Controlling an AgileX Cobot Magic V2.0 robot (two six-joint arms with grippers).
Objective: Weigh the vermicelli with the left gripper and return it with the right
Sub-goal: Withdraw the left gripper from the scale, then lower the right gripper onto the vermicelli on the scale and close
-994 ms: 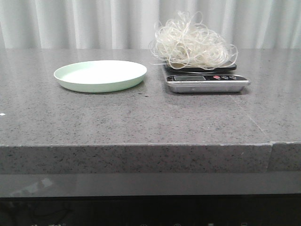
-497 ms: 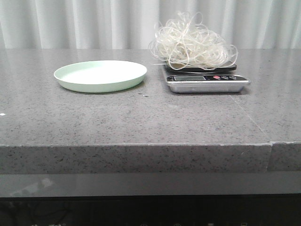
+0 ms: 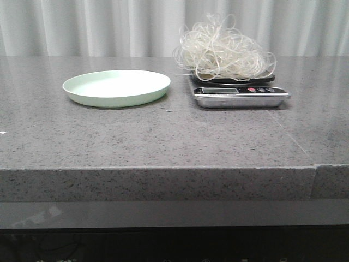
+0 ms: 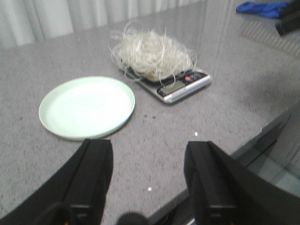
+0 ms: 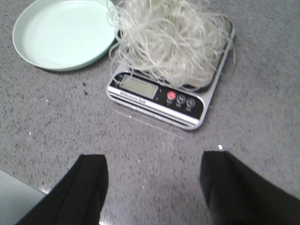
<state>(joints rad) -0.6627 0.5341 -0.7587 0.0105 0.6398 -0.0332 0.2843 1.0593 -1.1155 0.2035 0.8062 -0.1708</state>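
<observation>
**Vermicelli on scale, return leg up next**

Nearest me: my left gripper [image 4: 147,180] is spread wide, holding nothing, hanging over the near edge of the grey table [image 3: 163,142]. My right gripper [image 5: 152,187] is also spread and empty, sitting just near of the scale [image 5: 161,101] and pointed at it. Neither arm shows in the front view.

Further out, left side: pale green plate [image 3: 116,87], bare. To its right, close beside but not touching: the scale, display and buttons facing near. The vermicelli [image 3: 222,50] sits piled on the scale's platform, strands spilling over its edges, a few hanging toward the display.

My read: weighing half looks done, return to plate not yet begun. Next move calls for my right gripper to go forward and down over the tangle, pinch deep into the middle so loose strands come along, lift clear, then carry left to the plate
</observation>
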